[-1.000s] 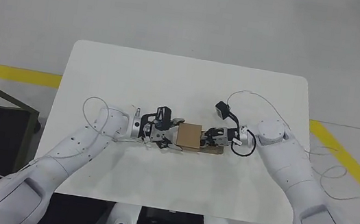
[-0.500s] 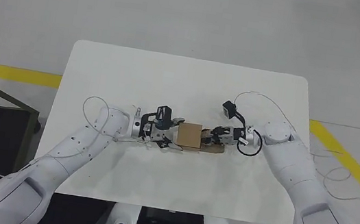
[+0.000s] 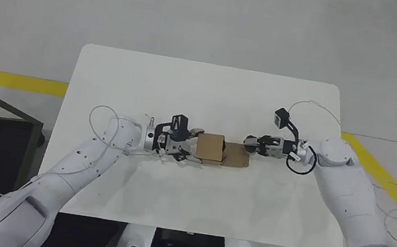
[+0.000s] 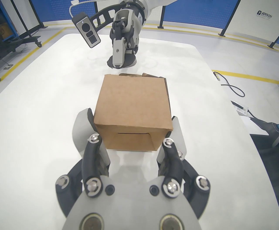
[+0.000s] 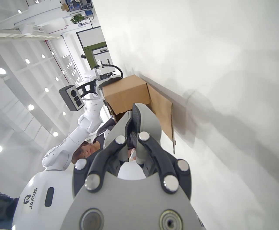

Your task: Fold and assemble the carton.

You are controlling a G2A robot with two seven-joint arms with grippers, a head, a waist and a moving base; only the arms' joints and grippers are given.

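- Brown cardboard carton [image 3: 211, 147] is held above the middle of the white worktop [image 3: 150, 86], its long axis running across from one arm to the other.
- One end faces the left tool [image 4: 131, 115] and shows a recessed panel with a thin slit.
- The opposite end points at the right tool [image 5: 133, 107]; a loose flap [image 3: 236, 158] extends from it and juts out above the worktop.
- Left tool is spread wide, its fingers [image 4: 84, 126] pressed against the carton's two sides at the near corners, gripping it.
- Right tool is pinched fully closed and holds nothing; it hangs just past the flap's outer edge, apart from the carton.
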